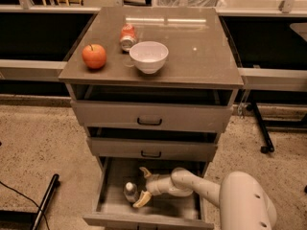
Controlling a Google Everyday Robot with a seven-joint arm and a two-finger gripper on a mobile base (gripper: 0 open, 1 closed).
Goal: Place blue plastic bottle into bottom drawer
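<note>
The bottom drawer (108, 186) of the grey cabinet is pulled out. The blue plastic bottle (129, 192) rests inside it toward the left, its white cap showing. My gripper (139, 187) is inside the drawer just right of the bottle. Its two tan fingers are spread wide apart, one fingertip (143, 170) behind the bottle and the other in front of it. The fingers do not clamp the bottle. The white arm (201, 188) reaches in from the lower right.
On the cabinet top (201, 56) are a red apple (94, 56), a white bowl (148, 56) and a small red soda can (127, 36) lying down. The two upper drawers (149, 116) stand slightly ajar. A black pole lies on the floor at the lower left (45, 200).
</note>
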